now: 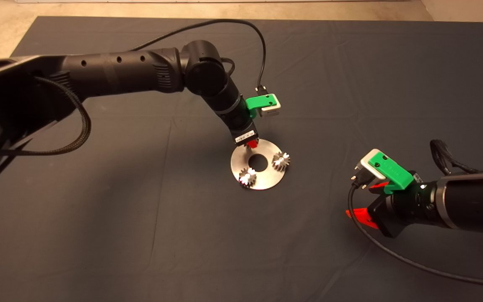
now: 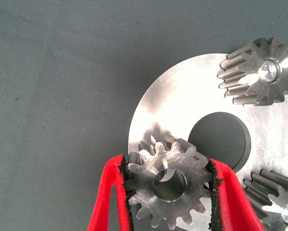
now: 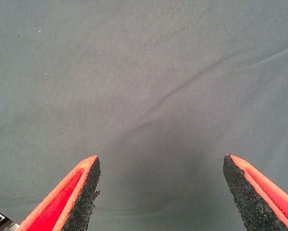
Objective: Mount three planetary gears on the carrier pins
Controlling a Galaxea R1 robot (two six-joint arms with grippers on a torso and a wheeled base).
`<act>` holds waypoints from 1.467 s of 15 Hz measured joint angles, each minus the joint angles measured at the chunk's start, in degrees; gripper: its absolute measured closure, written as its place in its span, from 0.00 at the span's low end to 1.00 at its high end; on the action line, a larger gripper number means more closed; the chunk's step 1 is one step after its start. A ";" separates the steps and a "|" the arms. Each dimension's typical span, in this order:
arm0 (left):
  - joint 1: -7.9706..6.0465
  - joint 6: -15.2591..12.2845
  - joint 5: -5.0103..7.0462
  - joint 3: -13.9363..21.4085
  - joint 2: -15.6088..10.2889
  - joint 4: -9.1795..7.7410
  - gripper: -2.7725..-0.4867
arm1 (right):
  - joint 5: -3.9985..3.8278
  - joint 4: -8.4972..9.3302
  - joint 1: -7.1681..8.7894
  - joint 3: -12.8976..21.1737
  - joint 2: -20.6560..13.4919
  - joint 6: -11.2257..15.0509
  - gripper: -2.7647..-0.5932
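One planetary gear (image 2: 168, 185) is pinched between the left gripper (image 2: 169, 192) pads, above the disc (image 1: 259, 165) at its 11 o'clock edge; two gears sit on pins. Right gripper (image 3: 161, 192) spread apart, hovering over mat (image 1: 141, 230) at 4 o'clock.

Two gears (image 1: 281, 161) on disc (image 1: 262, 182), either side of centre hole (image 1: 258, 162)

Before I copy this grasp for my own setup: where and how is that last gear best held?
By its toothed rim, on two opposite sides, coming from above. The left gripper holds the gear flat this way, leaving its centre hole open for the pin on the disc.
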 joint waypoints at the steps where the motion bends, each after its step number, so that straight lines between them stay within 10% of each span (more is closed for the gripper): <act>1: 0.02 -0.04 0.11 0.40 -0.07 0.00 0.95 | 0.00 0.00 0.00 0.00 0.00 0.00 0.40; 22: 0.07 -0.23 -1.27 1.06 -0.62 0.00 0.95 | 0.00 0.07 0.94 0.00 0.00 0.01 0.40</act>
